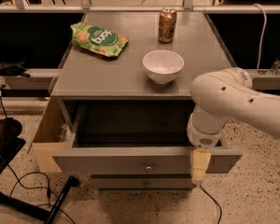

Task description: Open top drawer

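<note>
The gripper point(200, 164) is seen against the right end of the top drawer point(112, 161), part of whose front is covered by it. Its right inner corner is hidden by the arm point(233, 101), which is cut off by the right edge. 1 lower drawer front point(130, 183) is slightly covered.

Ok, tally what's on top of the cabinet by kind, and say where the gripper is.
Snack bag: 1
Can: 1
Bowl: 1
Total: 3
The gripper hangs in front of the right end of the top drawer, which stands pulled out.
</note>
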Controlling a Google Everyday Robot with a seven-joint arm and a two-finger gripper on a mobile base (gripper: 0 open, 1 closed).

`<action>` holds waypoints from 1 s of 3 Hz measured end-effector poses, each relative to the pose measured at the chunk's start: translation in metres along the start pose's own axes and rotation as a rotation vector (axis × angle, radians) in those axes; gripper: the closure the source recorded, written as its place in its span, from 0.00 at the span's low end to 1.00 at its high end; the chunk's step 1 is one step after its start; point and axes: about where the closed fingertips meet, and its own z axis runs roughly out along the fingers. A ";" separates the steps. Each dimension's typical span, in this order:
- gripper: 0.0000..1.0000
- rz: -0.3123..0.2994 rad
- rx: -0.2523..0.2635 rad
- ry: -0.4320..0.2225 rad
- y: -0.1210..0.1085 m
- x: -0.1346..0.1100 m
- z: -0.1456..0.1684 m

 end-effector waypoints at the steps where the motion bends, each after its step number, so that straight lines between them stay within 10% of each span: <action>1: 0.00 -0.001 -0.011 -0.014 0.001 0.001 0.007; 3: 0.42 -0.014 -0.120 -0.074 0.060 0.001 0.032</action>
